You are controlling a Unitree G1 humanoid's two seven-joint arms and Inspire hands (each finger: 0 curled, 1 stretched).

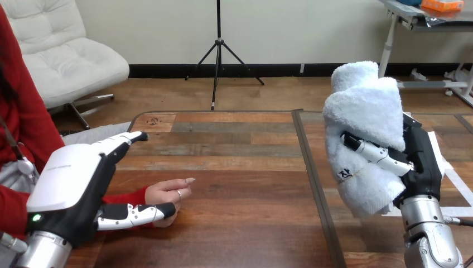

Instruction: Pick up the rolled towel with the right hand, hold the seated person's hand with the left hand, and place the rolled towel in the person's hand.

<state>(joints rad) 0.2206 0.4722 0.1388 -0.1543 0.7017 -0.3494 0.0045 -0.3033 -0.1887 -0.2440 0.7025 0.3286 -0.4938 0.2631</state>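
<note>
The towel (362,111), a soft white terry roll, is held upright, clamped in the right robot hand (419,164) above the table's (240,151) right side. The person's hand (167,192) lies well to its left near the left edge, between the thumb and straight fingers of the spread left robot hand (72,178); contact cannot be told.

Head view. I had this camera on the robot's head, facing forward and down across the tabletop (240,151), whose far edge crossed above mid-frame. Close range: the left hand (72,178) filled the lower left corner; the right hand (421,162) and its rolled towel (362,106) stood large at the right.
</note>
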